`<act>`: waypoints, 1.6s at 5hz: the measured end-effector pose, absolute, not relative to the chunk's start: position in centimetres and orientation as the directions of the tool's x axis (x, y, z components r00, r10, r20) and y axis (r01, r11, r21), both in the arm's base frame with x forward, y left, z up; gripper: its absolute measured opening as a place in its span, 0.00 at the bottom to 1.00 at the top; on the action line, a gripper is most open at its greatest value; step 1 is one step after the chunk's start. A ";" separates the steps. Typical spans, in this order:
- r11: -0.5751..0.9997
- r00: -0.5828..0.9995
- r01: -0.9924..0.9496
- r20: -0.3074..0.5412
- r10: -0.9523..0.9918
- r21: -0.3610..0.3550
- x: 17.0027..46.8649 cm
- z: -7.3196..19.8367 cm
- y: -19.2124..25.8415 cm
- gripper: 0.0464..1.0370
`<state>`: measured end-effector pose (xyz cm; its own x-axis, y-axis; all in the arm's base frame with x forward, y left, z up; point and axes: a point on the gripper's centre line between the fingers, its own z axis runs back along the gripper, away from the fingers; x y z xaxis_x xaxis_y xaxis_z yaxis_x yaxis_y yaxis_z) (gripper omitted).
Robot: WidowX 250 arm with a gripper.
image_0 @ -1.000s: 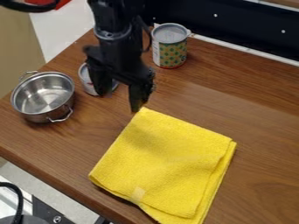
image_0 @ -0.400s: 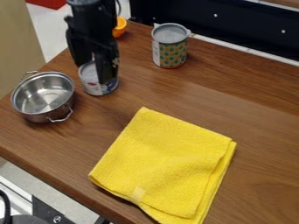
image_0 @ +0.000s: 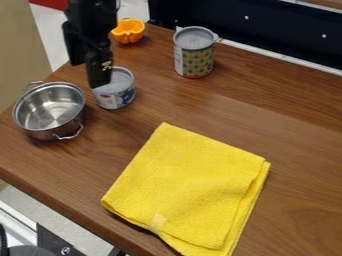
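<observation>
The black two-finger tool, with its fingers apart, is near the short silver-topped can on the brown wooden table, and beside this can stands the shiny steel pot, with the folded yellow cloth nearer the camera.

Even, fairly bright light. Soft sheen on table, right of center. Glints in pot, left. Thin shadow under cloth, lower left edge.

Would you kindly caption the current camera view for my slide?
Gripper near a short can on a wooden counter, with steel pot, taller can and yellow cloth.
</observation>
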<state>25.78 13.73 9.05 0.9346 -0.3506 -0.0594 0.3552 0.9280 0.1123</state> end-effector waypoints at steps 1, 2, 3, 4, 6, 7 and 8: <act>0.927 0.936 0.350 -0.100 -0.338 0.135 26.0 7.5 15.1 0.96; 0.924 0.942 0.335 -0.060 -0.330 0.184 26.3 6.9 16.1 0.96; 0.931 0.947 0.320 -0.085 -0.309 0.177 27.0 6.0 16.9 0.96; 0.932 0.943 0.328 -0.105 -0.314 0.155 27.6 6.0 17.0 0.96; 0.927 0.938 0.339 -0.128 -0.321 0.159 28.0 5.2 16.7 0.96; 0.917 0.940 0.339 -0.120 -0.320 0.209 28.4 4.8 16.6 0.96; 0.917 0.939 0.340 -0.134 -0.317 0.208 28.9 4.5 16.5 0.96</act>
